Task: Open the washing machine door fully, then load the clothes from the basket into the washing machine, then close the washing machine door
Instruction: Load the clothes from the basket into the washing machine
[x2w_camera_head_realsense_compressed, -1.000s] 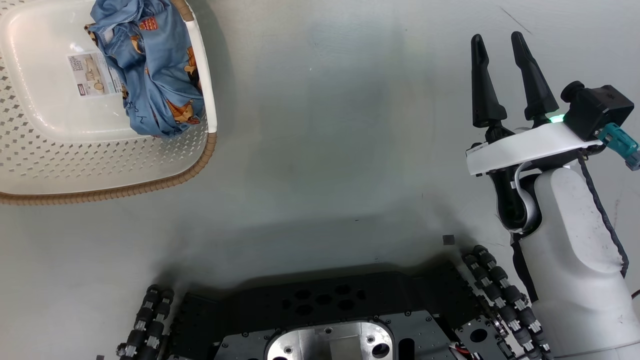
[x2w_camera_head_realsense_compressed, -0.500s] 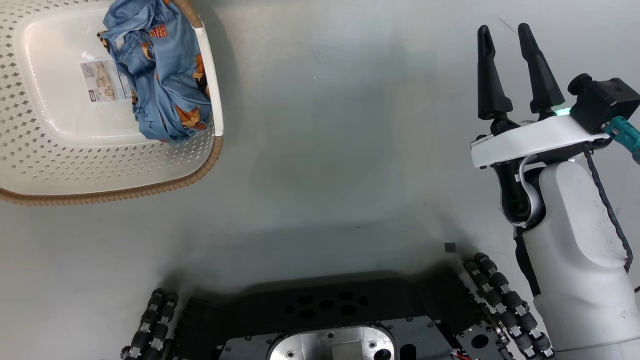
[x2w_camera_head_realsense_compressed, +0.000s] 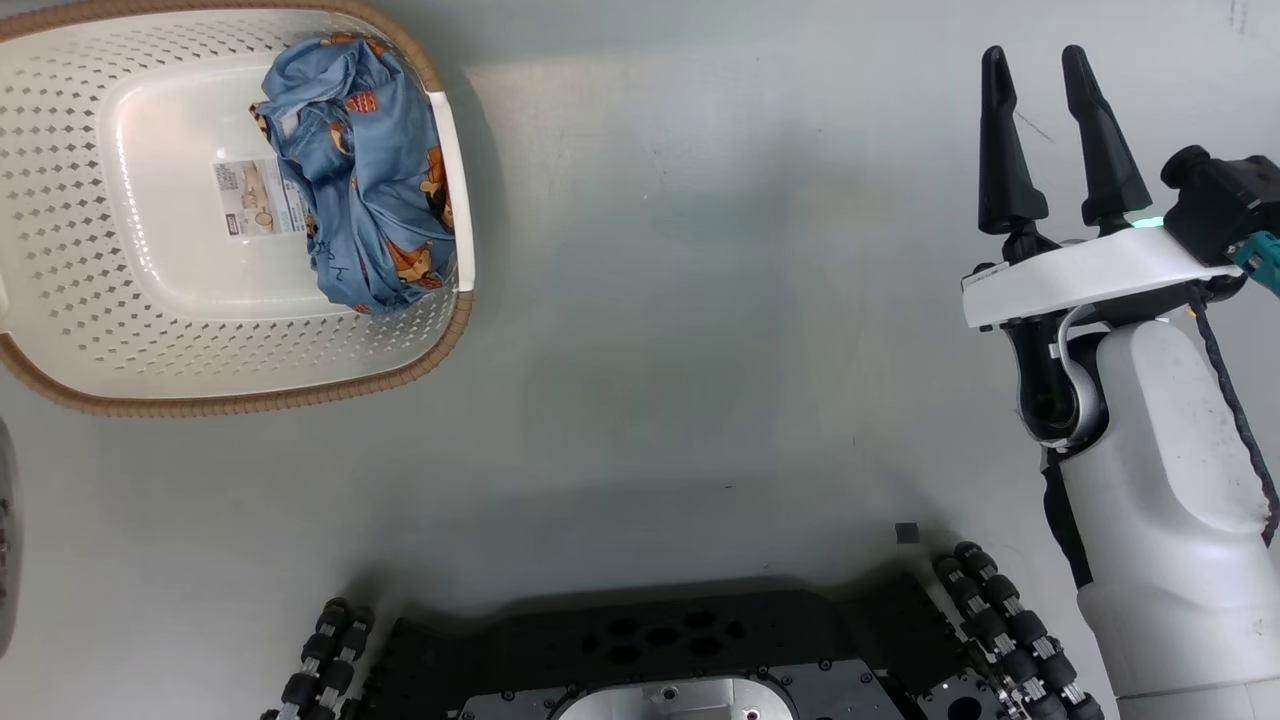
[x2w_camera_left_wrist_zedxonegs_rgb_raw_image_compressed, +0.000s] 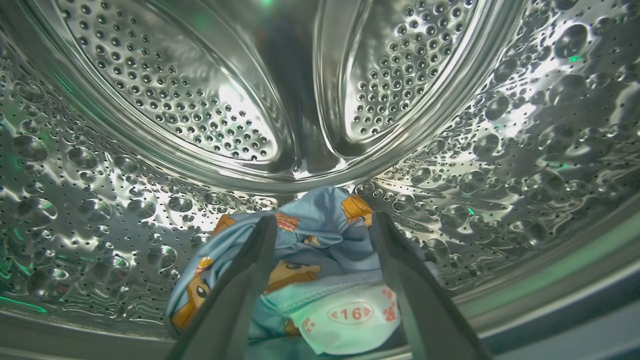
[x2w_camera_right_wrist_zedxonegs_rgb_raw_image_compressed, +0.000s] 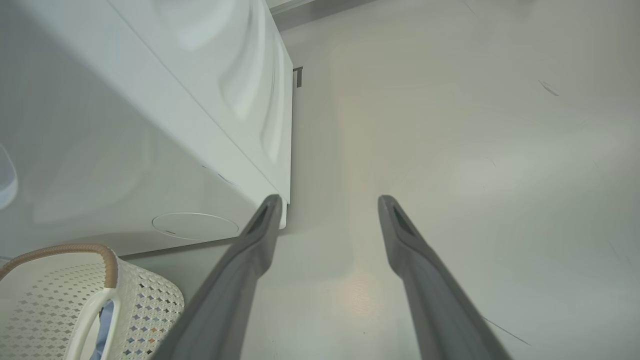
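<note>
open floor (x2w_camera_head_realsense_compressed: 720, 350), basket (x2w_camera_head_realsense_compressed: 90, 330) at left

Grey floor (x2w_camera_head_realsense_compressed: 700, 300) carries the basket (x2w_camera_head_realsense_compressed: 60, 200) and washing machine (x2w_camera_right_wrist_zedxonegs_rgb_raw_image_compressed: 100, 150)

**Clothes (x2w_camera_head_realsense_compressed: 360, 230) in basket (x2w_camera_head_realsense_compressed: 60, 200), garment (x2w_camera_left_wrist_zedxonegs_rgb_raw_image_compressed: 320, 285) in drum (x2w_camera_left_wrist_zedxonegs_rgb_raw_image_compressed: 150, 100)**

The basket sits on the floor (x2w_camera_head_realsense_compressed: 700, 300) at the robot's front left, with the clothes against its right wall. The washing machine (x2w_camera_right_wrist_zedxonegs_rgb_raw_image_compressed: 100, 125) stands close behind it. The garment lies on the drum's bottom by the front lip, at the left gripper (x2w_camera_left_wrist_zedxonegs_rgb_raw_image_compressed: 322, 217). The right gripper (x2w_camera_head_realsense_compressed: 1032, 55) hangs well right of the basket.
</note>
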